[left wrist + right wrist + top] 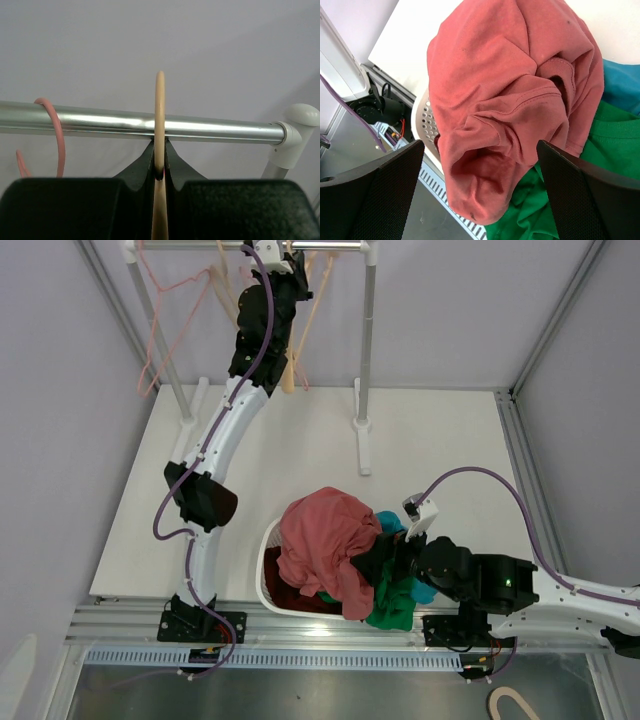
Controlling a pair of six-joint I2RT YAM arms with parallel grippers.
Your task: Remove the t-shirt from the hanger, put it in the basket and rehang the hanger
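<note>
The red t-shirt point(325, 535) lies crumpled on top of the clothes in a white basket point(268, 560), off any hanger. In the right wrist view the t-shirt point(510, 90) fills the middle. My right gripper point(480, 190) hovers just above it, jaws wide open, nothing between them. In the top view the right gripper point(385, 560) sits at the basket's right side. The beige hanger point(160, 115) hooks over the metal rail point(100, 120), bare. My left gripper point(160, 145) is raised to the rail point(300, 245), its fingers pressed on the hanger's neck just below the hook.
A pink hanger point(59, 140) hangs on the rail to the left, seen also as the pink hanger point(170, 320) in the top view. Green cloth point(600, 150) and blue cloth point(620, 85) lie under the t-shirt. The rack's uprights and feet point(362, 425) stand on the white table.
</note>
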